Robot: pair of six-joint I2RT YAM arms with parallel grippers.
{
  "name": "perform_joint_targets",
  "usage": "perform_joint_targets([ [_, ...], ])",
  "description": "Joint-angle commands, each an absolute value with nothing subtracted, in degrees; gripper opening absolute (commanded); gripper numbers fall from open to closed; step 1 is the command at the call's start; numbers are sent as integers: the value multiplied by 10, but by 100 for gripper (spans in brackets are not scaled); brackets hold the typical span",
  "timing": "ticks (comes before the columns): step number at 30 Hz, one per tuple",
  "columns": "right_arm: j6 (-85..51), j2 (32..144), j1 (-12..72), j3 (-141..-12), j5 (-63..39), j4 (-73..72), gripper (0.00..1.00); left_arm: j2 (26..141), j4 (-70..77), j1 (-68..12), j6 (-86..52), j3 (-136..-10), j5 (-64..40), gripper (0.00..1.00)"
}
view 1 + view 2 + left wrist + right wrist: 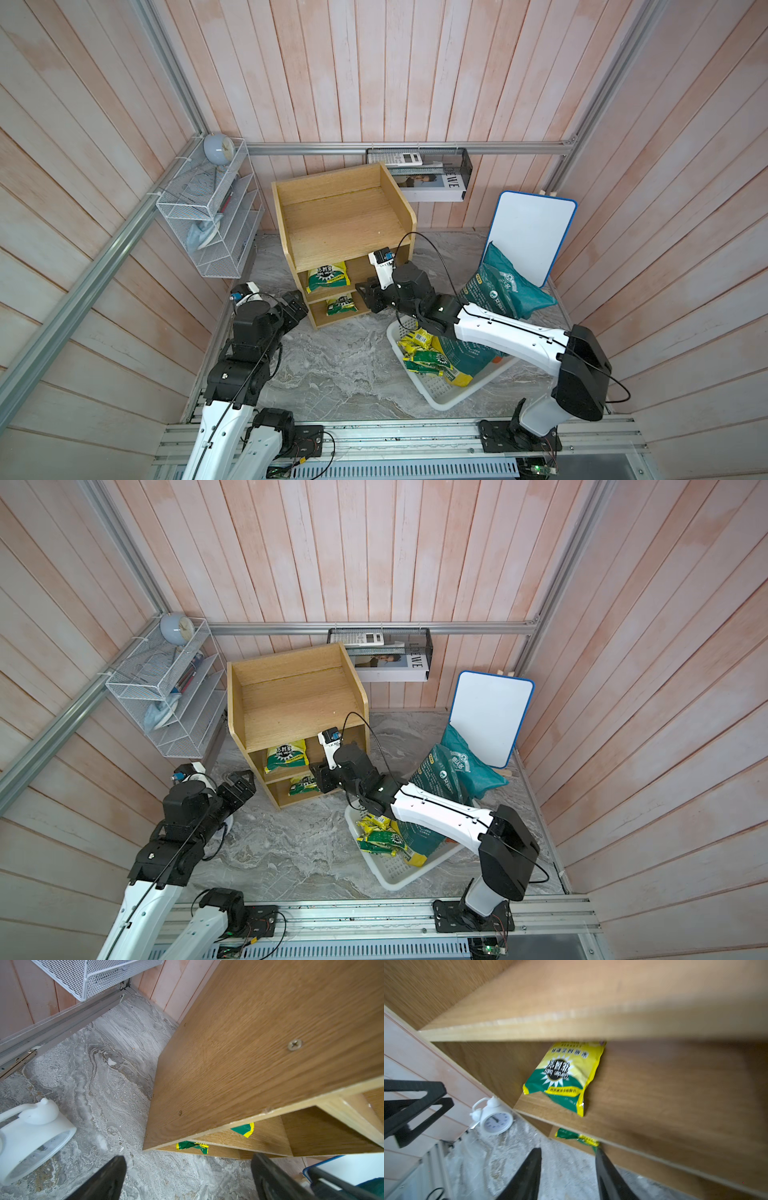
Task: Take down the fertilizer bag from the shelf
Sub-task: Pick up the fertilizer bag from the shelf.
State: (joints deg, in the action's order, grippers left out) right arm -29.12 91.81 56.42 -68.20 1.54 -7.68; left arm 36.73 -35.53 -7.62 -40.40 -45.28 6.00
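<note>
Right gripper (568, 1150): fingers parted, bare tabletop (508, 1167) showing through the gap, nothing gripped. One fingertip (602, 1159) in line with the crumpled corner of the bottom-tier fertilizer bag (577, 1136) in the blurred wrist view, but well clear of it.

Higher in the same frame, at centre: middle-tier fertilizer bag (564, 1076), yellow over green, lying flat near the front edge of its board.

In both top views, near frame centre: right gripper (370, 297) at the open front of the shelf (340, 216), level with the two lower tiers and to the right of both bags. Middle-tier fertilizer bag (327, 279) and bottom-tier fertilizer bag (341, 305) each in the left half of its tier.

Left gripper (188, 1157): fingers spread wide, empty, above the tabletop just beside the shelf's side panel (249, 1043). Same gripper in a top view (297, 305), left of the shelf's lower corner. White alarm clock (31, 1136) on the tabletop, lower left of the left wrist frame.

Further out, lower right of centre: white basket (446, 401) under the right arm, holding small yellow-green packets (419, 353) and a large teal sack (461, 361). Second teal sack (505, 286) leaning on a whiteboard (532, 232). White wire rack (208, 220) on the left wall; black mesh tray (419, 166) on the back wall, behind the shelf.
</note>
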Motion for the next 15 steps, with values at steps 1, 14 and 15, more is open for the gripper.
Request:
perform_joint_targets([
  [1, -485, 910, 565, -632, -22, -222, 47, 360, -351, -76, -387, -448, 57, 100],
  [14, -647, 981, 560, -722, 84, -201, 42, 354, -351, -76, -381, -452, 58, 100],
  [15, -651, 988, 558, -723, 90, -202, 41, 352, -351, -76, -381, -450, 57, 100],
])
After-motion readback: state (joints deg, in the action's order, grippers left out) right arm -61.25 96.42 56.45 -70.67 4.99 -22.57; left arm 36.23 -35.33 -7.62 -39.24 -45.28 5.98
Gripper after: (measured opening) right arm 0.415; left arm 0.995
